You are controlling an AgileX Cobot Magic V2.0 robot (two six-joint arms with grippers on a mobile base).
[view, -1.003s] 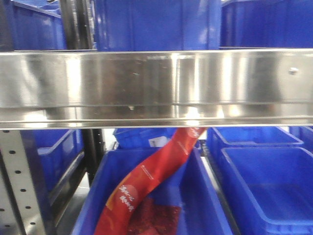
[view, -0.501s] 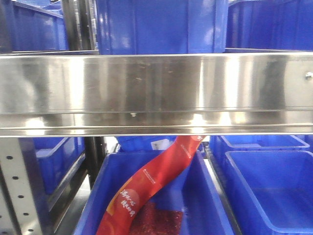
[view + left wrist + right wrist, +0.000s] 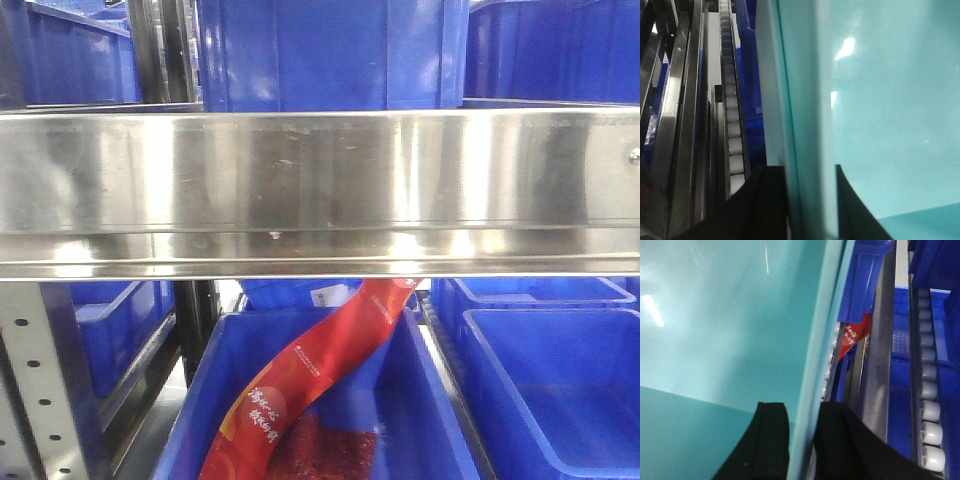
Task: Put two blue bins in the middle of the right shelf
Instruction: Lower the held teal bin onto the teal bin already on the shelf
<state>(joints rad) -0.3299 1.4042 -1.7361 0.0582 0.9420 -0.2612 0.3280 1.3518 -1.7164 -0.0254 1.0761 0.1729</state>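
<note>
A steel shelf rail (image 3: 320,190) crossing the frame's centre hides most of the blue bin (image 3: 330,55) above it. Left end effector (image 3: 810,200) and right end effector (image 3: 802,437) each clamp a bin wall that looks teal up close. White writing on the red packet (image 3: 310,375), lower centre, is unreadable.

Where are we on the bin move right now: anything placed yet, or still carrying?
Nothing shows as placed yet. In hand: the left hand and right hand each clamp a wall of a bin that looks teal in the wrist views, so it is mid-carry. The front view faces the steel shelf rail, with a blue bin above and a red packet below. Setting down and any second bin remain.
</note>
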